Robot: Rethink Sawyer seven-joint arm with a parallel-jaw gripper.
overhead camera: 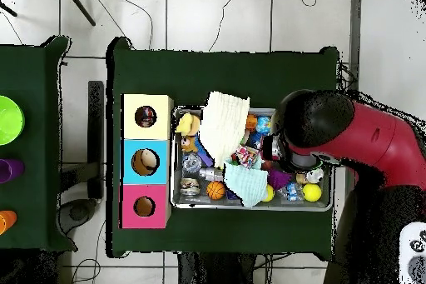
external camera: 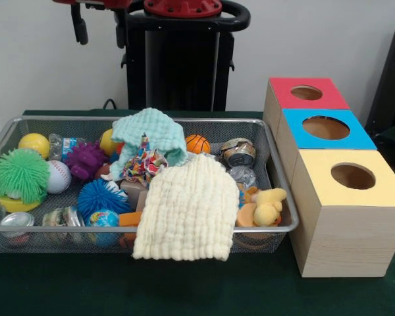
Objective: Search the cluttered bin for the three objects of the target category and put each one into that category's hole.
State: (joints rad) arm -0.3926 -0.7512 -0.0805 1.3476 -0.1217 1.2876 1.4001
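Red arm (overhead camera: pixel 366 135) reaches over the bin's (overhead camera: pixel 333 182) end; gripper visible in the front view, open and empty.

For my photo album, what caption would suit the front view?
Wire bin crammed with toys, a cream cloth draped over its rim, beside three boxes with holes.

A green-covered table (overhead camera: pixel 225 68) stands on white tiled floor (overhead camera: pixel 216 14) before a pale wall (external camera: pixel 39 59).
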